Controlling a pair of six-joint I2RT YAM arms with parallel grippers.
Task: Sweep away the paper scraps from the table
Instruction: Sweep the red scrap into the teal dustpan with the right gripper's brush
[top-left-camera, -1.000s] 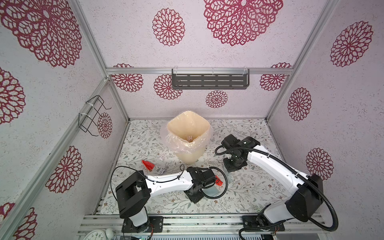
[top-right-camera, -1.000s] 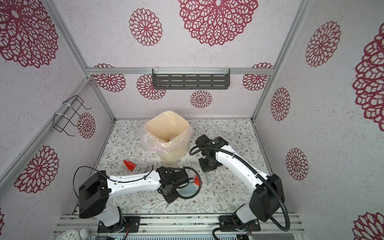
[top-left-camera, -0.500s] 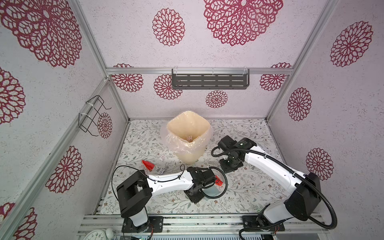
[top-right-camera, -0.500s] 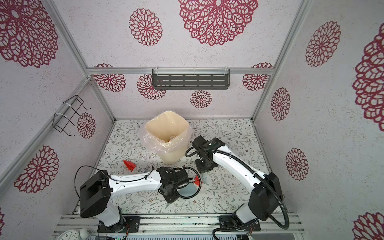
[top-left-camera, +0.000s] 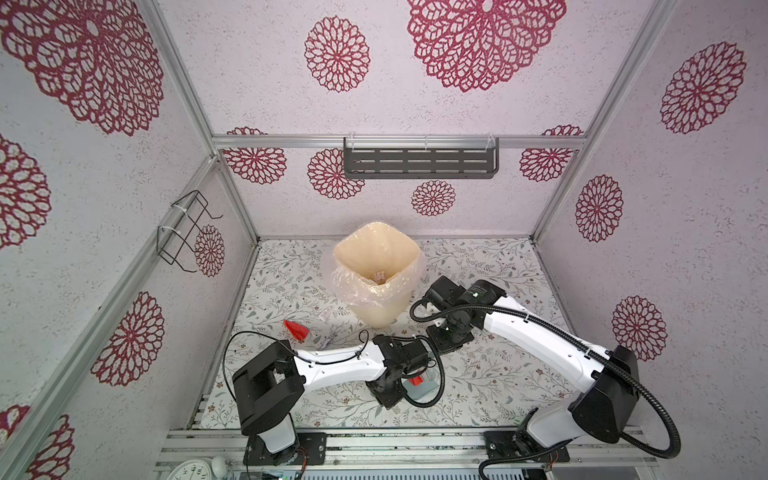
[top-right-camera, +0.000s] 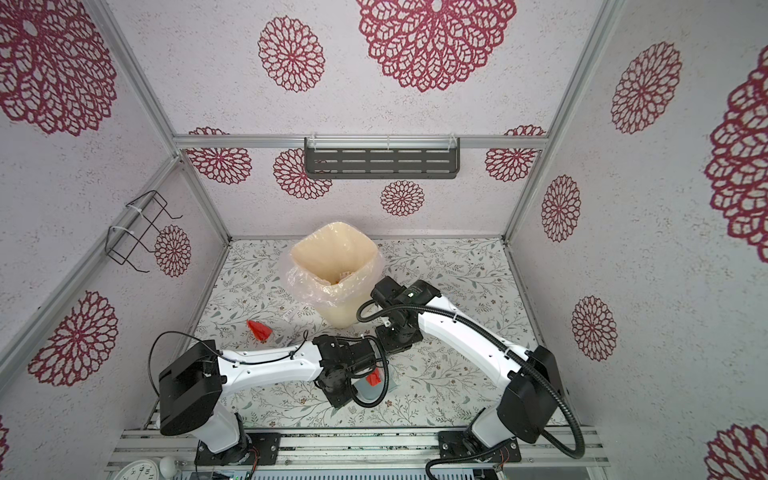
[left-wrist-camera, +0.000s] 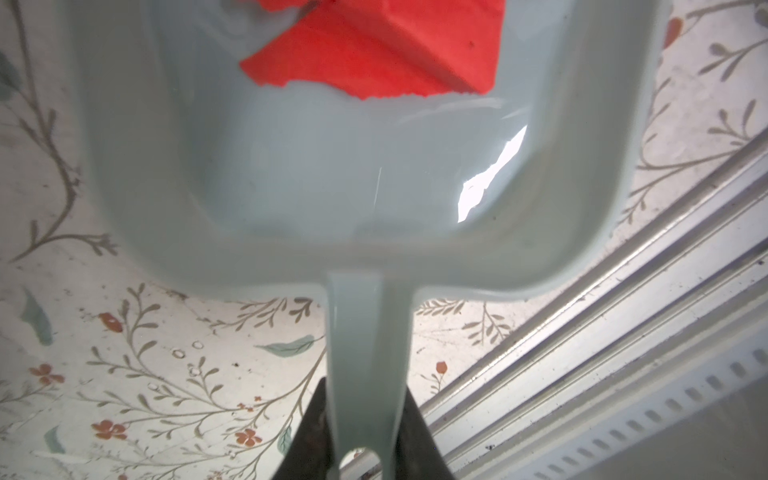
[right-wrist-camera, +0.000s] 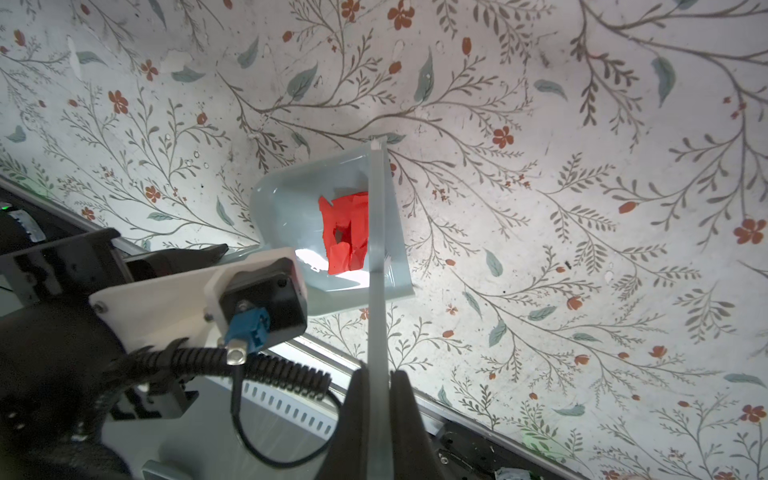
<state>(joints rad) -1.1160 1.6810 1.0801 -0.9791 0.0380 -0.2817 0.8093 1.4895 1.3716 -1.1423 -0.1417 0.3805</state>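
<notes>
- Crimson-medallion walls (top-left-camera: 457, 62) enclose the leaf-printed table (top-left-camera: 478, 266); a bag-lined bin (top-left-camera: 378, 316) stands at mid-table towards the back.
- Left gripper (left-wrist-camera: 365, 432): jaws closed narrowly on the handle of the pale blue dustpan (left-wrist-camera: 332, 187), near the table's front edge. Whether the pan rests on the surface or is slightly raised cannot be told.
- Right gripper (right-wrist-camera: 379, 382): jaws closed narrowly on the thin pale brush (right-wrist-camera: 376, 249), seen edge-on, its tip over the pan's open lip.
- Paper scraps: one red scrap (left-wrist-camera: 395, 50) lies inside the pan, near the lip. A second red scrap (top-left-camera: 296, 330) and two white scraps (top-left-camera: 325, 312) lie on the table left of the bin.
- Step in hand, as judged: seating the caught scrap. Draw the brush towards the pan's back wall and keep the lip low and level, since light paper near the lip could slide or spring out.
- Pose: the left arm lies low across the front, wrist bent down. The right arm reaches in from the right, its gripper pointing down just beside the bin's base.
</notes>
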